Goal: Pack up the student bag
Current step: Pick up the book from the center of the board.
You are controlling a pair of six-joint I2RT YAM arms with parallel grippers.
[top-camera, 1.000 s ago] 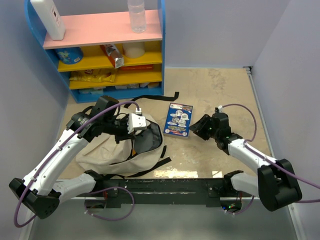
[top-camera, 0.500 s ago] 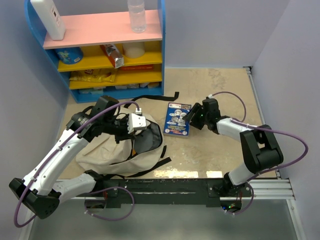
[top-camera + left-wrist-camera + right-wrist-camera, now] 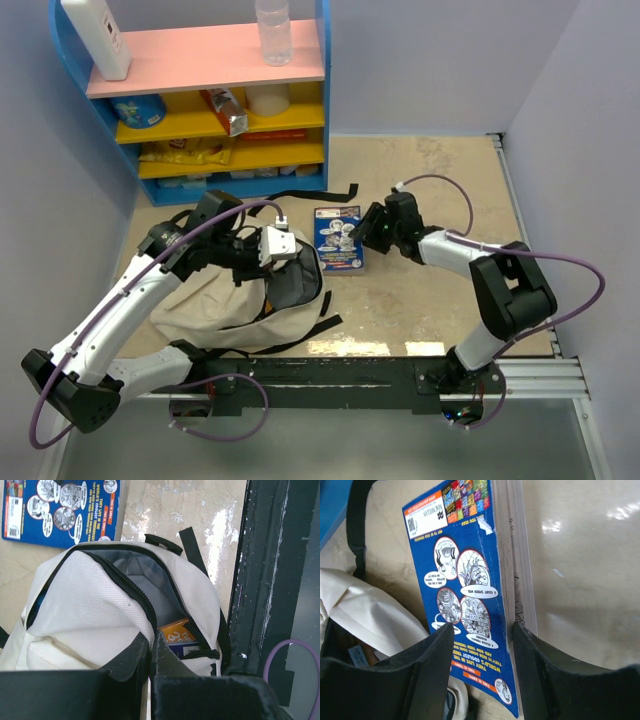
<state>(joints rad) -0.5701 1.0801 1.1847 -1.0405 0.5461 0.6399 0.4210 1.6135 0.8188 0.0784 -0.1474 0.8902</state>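
as your left gripper [image 3: 150,645] is clamped on student bag [image 3: 90,600] rim | right gripper [image 3: 482,630] half open astride blue book [image 3: 465,555], grip unclear | close firmly, then carry left into opening

White shells and black joints on left arm [image 3: 112,318] and right arm [image 3: 452,252] — purple cables [image 3: 600,290] looped alongside; black base rail [image 3: 330,385].

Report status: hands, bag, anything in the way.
Left hand shut on bag rim, mouth open. Right hand open over book, grip unclear. No blocker seen.
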